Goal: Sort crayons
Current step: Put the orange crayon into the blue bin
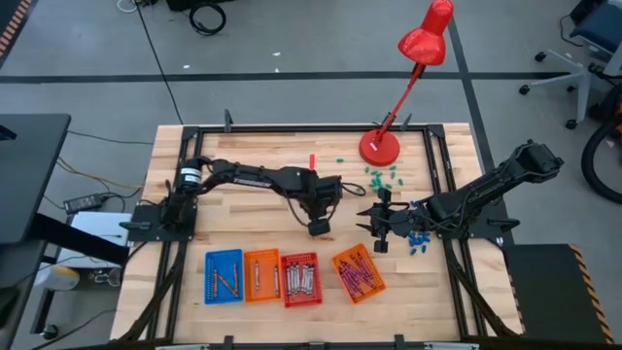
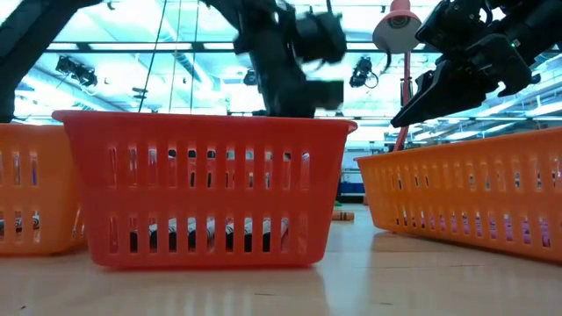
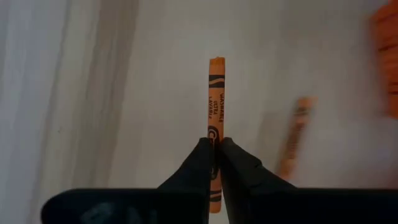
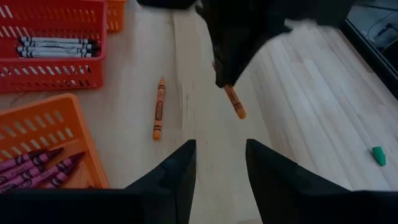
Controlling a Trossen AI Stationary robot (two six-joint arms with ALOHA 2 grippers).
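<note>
My left gripper hangs over the table's middle, just beyond the baskets, shut on an orange crayon. The right wrist view shows it too. A second orange crayon lies flat on the table near it. My right gripper is open and empty a little to the right, its fingers pointing toward the left gripper. The red basket holds grey crayons. The tilted orange basket holds purple crayons. My left gripper pinches the orange crayon between its two fingers, on the wrapper near its middle. The crayon lies along the fingers, and about half of its length sticks out past the fingertips. It hangs slanting down below the gripper, clear of the table.
Several baskets stand in a row near the front edge: blue, orange, red and a tilted orange one. A red desk lamp stands at the back. Green bits and blue bits lie right of centre.
</note>
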